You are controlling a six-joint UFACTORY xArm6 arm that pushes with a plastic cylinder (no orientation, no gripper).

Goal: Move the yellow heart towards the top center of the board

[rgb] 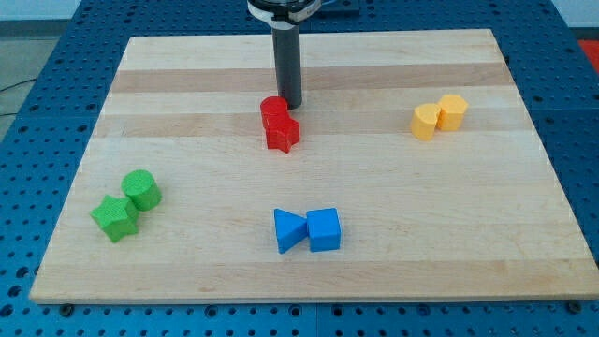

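1. Yellow heart: on the surface, view's right, touching a yellow cylinder-like block; which is the heart is hard to tell.
2. My tip: top centre, just above the red cylinder and red star, well apart from the heart.
3. Fingers: none; a bare rod.
4. Progress: not begun, I judge.
5. Hidden: the arm above the rod's mount is cut off.

**Even, bright light; sharp frame**

Soft overhead light falls evenly on the wooden counter, with no glare. Blocks cast only faint, short shadows. Focus is crisp throughout. The counter's edges taper toward the view's top, from perspective; no blur shows.
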